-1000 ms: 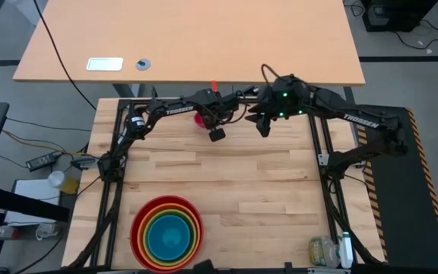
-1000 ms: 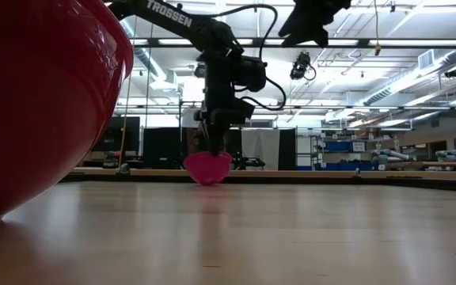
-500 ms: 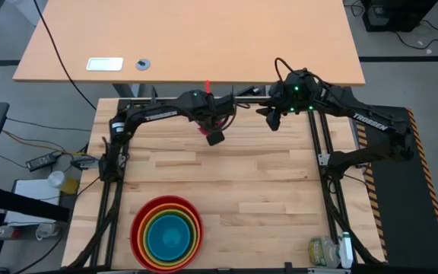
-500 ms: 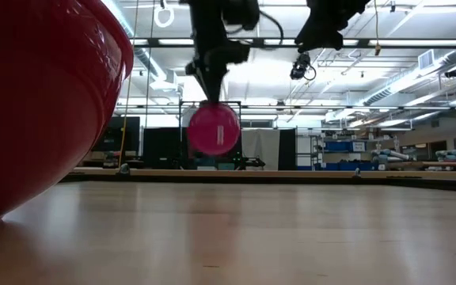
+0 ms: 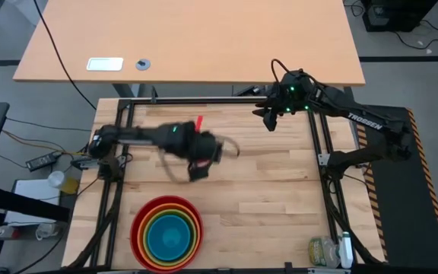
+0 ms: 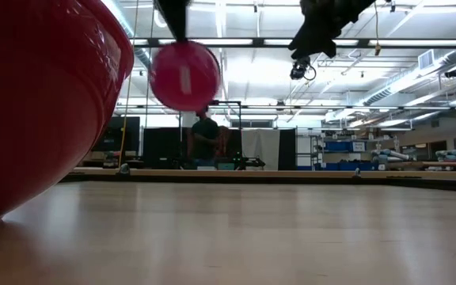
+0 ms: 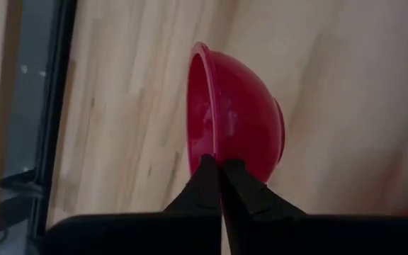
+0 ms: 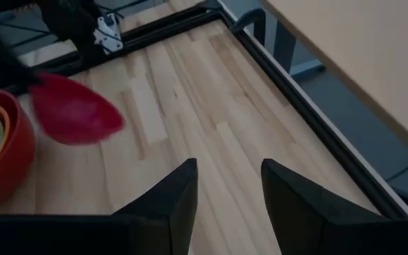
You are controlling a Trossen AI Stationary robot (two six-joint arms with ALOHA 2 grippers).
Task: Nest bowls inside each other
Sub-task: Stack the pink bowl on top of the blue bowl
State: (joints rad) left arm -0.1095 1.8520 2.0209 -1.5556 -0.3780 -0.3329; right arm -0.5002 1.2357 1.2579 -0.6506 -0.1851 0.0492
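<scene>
My left gripper (image 5: 197, 172) hangs over the middle of the table, shut on the pink bowl (image 6: 184, 75). The bowl is also in the left wrist view (image 7: 236, 117) and blurred in the right wrist view (image 8: 76, 110). At the near edge the red bowl (image 5: 137, 228) stands on its base, with the orange (image 5: 146, 218), lime green (image 5: 155, 216) and blue (image 5: 169, 236) bowls nested inside. The red bowl fills the left of the low view (image 6: 46, 103). My right gripper (image 5: 268, 122) waits open, high above the far right of the table (image 8: 229, 170). My left gripper pinches the pink bowl's rim (image 7: 205, 152), one finger inside the bowl and one outside. The fingers slant steeply down from above. The bowl hangs below them on edge, its base toward the near edge, lifted clear of the table.
A black frame rail (image 5: 204, 100) runs along the table's far edge, with a tan desk (image 5: 188, 38) behind it. A jar (image 5: 324, 251) stands at the near right corner. A person (image 6: 207, 138) stands far back in the room.
My left gripper has risen from the far edge and swung toward the near edge and the nested bowls, still shut. The pink bowl has come off the table with it and turned on edge, hanging clear.
</scene>
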